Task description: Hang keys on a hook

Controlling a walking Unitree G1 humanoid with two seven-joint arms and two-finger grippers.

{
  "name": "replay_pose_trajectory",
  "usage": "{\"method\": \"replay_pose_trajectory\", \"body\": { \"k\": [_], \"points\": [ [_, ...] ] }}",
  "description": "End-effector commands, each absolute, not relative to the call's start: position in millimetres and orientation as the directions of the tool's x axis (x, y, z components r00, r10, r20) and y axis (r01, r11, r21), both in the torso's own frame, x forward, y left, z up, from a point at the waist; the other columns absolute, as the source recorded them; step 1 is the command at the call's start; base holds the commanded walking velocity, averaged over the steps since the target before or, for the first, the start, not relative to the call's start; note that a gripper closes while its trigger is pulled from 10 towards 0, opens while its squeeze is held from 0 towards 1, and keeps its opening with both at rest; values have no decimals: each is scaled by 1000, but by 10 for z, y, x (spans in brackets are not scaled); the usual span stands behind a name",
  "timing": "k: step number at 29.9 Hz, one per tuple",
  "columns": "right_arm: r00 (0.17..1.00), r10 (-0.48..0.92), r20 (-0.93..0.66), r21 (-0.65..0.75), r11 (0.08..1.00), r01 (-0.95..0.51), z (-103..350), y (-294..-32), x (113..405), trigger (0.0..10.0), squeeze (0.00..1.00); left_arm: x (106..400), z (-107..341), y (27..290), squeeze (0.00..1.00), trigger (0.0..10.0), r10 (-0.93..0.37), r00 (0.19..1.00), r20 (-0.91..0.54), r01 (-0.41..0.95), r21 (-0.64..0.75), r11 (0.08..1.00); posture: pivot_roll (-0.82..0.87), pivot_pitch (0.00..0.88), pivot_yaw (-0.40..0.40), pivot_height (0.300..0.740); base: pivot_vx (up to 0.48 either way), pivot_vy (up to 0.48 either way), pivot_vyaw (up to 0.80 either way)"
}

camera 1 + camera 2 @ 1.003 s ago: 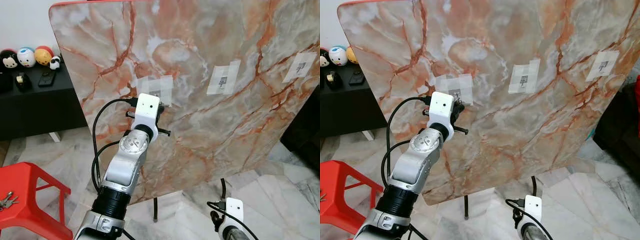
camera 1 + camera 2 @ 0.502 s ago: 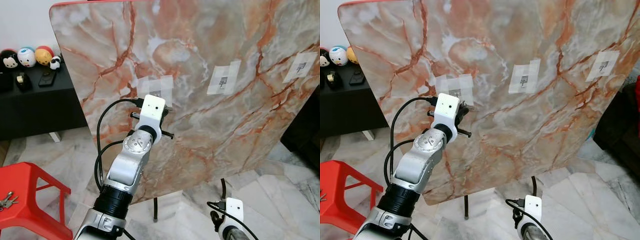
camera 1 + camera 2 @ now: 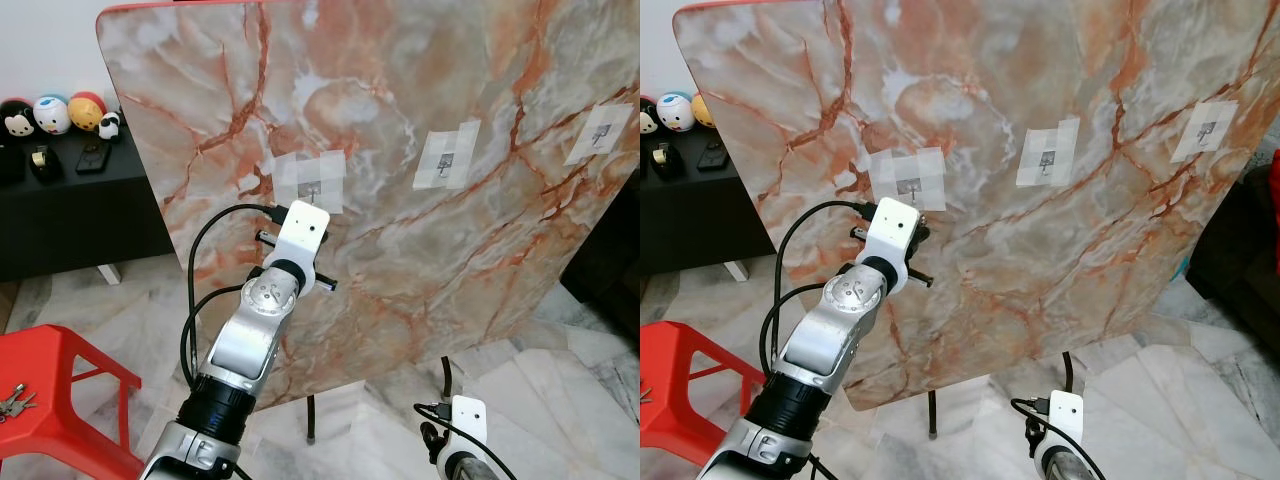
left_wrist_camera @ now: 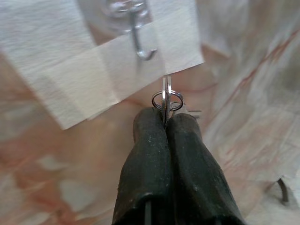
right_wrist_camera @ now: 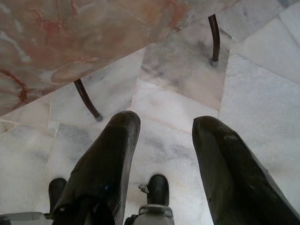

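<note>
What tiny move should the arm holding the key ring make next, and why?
Probably lift slightly: the left gripper, shut on the key ring, holds it just below the hook's upturned tip, not yet over it. Raising it could let the ring slip on.

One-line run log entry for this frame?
task: hang keys | left end effector: shut on key ring, just below hook | right end effector: open, idle

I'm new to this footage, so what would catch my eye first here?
The big marbled orange board stands upright ahead, with three taped hooks. The left claw is shut on a key ring just below the leftmost hook. A red stool at the robot's left holds more keys.
</note>
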State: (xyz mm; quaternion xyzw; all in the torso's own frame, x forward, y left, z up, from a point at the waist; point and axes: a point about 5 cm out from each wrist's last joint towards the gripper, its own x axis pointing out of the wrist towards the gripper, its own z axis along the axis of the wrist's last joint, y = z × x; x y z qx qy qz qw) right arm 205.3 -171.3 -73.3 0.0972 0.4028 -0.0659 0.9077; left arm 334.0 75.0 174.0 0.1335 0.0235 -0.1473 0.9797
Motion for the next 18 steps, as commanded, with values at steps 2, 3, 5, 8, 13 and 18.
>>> {"method": "replay_pose_trajectory", "body": {
  "k": [2,3,5,8,13,18],
  "points": [
    [663,-49,-747,119,971,206,-737,-1737,2045,10000,0,3296,1774,769,0,10000,-279,959,-56,282,294,913,94,0,-57,740,0,0,0],
    [664,-50,-746,119,971,206,-734,-1741,2048,10000,0,3289,1781,787,0,10000,-271,961,-50,273,300,914,94,0,-58,740,0,0,0],
    [666,-50,-744,119,971,206,-730,-1746,2055,10000,0,3281,1798,818,0,10000,-255,966,-37,254,306,918,94,0,-58,740,0,0,0],
    [669,-51,-742,118,972,205,-724,-1745,2064,10000,0,3280,1836,833,0,10000,-249,968,-28,246,298,922,96,0,-59,740,0,0,0],
    [675,-49,-736,119,973,200,-714,-1723,2083,10000,0,3268,1907,769,0,10000,-286,958,-17,278,303,912,96,0,-58,740,0,0,0],
    [675,-48,-736,120,972,200,-714,-1715,2084,10000,0,3257,1899,710,0,10000,-324,945,-33,318,316,894,96,0,-58,740,0,0,0]
  ]
}}
